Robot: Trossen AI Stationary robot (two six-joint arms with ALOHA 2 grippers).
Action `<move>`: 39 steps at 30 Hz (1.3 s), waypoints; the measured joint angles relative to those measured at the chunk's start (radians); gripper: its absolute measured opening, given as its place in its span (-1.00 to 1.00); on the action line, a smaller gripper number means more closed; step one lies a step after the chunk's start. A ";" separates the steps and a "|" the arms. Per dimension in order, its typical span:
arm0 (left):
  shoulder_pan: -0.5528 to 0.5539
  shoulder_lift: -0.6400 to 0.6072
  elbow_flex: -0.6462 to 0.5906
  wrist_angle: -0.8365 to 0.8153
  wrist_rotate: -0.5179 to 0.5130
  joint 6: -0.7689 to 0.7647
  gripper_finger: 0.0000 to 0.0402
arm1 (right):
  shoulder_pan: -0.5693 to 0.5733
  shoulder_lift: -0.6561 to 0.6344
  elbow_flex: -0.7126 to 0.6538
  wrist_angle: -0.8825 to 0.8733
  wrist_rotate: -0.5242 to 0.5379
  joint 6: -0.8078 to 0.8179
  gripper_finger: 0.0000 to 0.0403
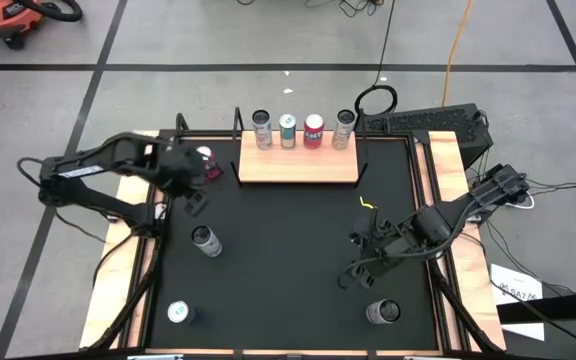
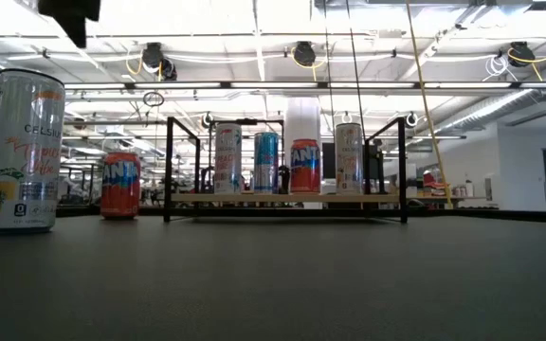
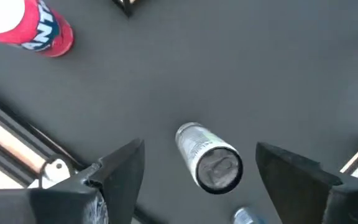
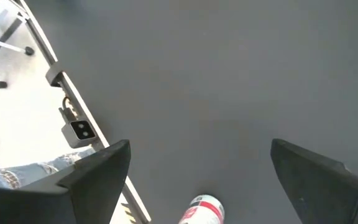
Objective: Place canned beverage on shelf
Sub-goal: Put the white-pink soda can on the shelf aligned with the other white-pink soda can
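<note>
The shelf (image 1: 298, 167), a light wooden board with black end posts, lies at the table's far side. Several cans (image 1: 313, 131) stand upright in a row along its far edge; they also show in the low view (image 2: 303, 166). My left gripper (image 1: 196, 203) is open above the table's left part. In its wrist view (image 3: 199, 148) a silver can (image 3: 209, 157) stands upright on the table below and between the open fingers, untouched. A red can (image 1: 208, 165) stands just left of the shelf. My right gripper (image 1: 353, 260) is open and empty over the table's right part (image 4: 201, 145).
Loose cans stand on the black table at the near left (image 1: 179, 313) and near right (image 1: 383, 313). The silver can shows in the high view (image 1: 206, 241). A red-and-white can (image 4: 204, 211) shows at the right wrist view's edge. Wooden strips (image 1: 128, 260) line the table's sides.
</note>
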 joint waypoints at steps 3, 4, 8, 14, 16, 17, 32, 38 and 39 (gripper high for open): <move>-0.064 -0.030 -0.001 0.038 -0.010 -0.120 0.49 | -0.007 0.000 0.000 0.000 0.000 -0.025 0.87; -0.085 -0.034 -0.001 0.034 -0.010 -0.159 0.49 | -0.009 0.000 0.000 -0.001 0.000 -0.030 0.87; -0.196 -0.027 -0.007 0.005 -0.143 -0.313 0.49 | -0.019 0.000 0.000 -0.002 0.021 -0.087 0.87; -0.330 0.002 -0.084 0.040 -0.190 -0.510 0.51 | -0.045 0.000 0.000 -0.002 0.023 -0.136 0.87; -0.364 0.013 -0.109 0.053 -0.190 -0.549 0.55 | -0.048 0.000 0.000 -0.004 0.023 -0.144 0.87; -0.377 0.022 -0.121 0.059 -0.190 -0.566 0.57 | -0.048 0.000 0.000 -0.009 0.023 -0.150 0.87; -0.427 0.058 -0.237 0.152 -0.137 -0.735 0.98 | -0.048 0.000 0.000 -0.069 0.023 -0.157 0.87; -0.426 0.058 -0.237 0.220 -0.164 -0.704 0.98 | -0.048 0.000 0.000 -0.106 0.011 -0.153 0.87; -0.426 0.058 -0.237 0.274 -0.173 -0.675 0.98 | -0.048 0.000 0.000 -0.122 -0.017 -0.147 0.87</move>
